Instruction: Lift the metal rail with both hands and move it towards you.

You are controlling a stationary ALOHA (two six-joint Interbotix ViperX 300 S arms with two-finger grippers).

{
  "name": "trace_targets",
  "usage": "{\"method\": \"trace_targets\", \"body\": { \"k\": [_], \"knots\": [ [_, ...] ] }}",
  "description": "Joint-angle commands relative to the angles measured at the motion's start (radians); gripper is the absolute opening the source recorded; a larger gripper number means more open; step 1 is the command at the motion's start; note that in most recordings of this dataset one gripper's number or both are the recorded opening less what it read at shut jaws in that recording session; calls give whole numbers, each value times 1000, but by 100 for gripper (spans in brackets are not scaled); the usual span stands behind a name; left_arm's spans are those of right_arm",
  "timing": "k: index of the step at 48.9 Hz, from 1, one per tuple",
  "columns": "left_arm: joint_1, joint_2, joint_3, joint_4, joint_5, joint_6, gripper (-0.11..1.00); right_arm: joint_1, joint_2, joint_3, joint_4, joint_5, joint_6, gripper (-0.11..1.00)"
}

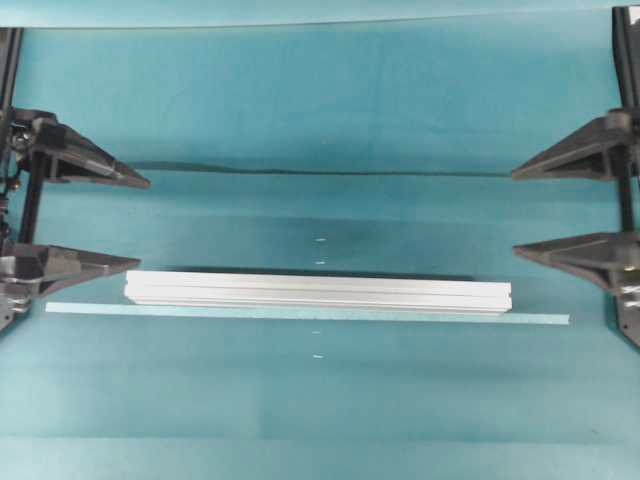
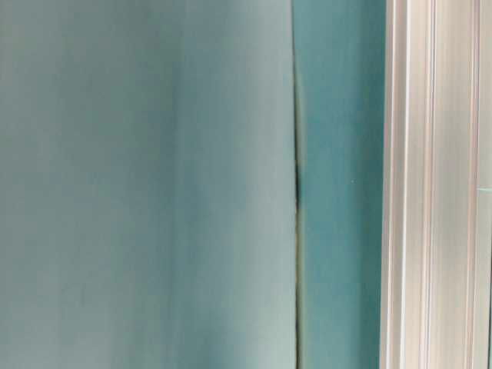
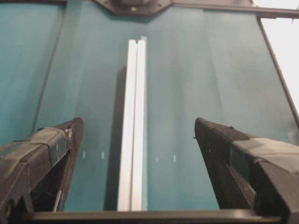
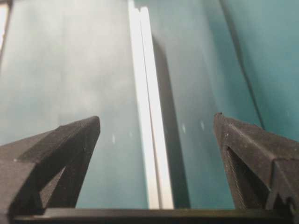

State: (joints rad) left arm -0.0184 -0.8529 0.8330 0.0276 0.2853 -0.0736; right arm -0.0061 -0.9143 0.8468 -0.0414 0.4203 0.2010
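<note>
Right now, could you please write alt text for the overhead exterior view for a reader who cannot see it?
A long silver metal rail lies flat across the middle of a teal table, with a thin pale tape strip running along its near edge. The left gripper and right gripper sit open at the view's sides, neither touching the rail.

The metal rail [image 2: 434, 184] ran top to bottom along the right edge, grooves lengthwise. Teal surface [image 2: 146, 184] filled the rest, with a dark seam [image 2: 297, 200] just left of the rail.
</note>
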Motion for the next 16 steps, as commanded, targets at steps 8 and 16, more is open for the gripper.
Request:
{"method": "trace_targets", "body": {
  "k": [8,16],
  "knots": [
    [-2,-8,-11,0,-9,2,98,-2,-12,14,-3,-48,2,99],
    [-2,-9,-9,0,-9,0,98,-2,-12,17,-3,-63,2,99]
  ]
}}
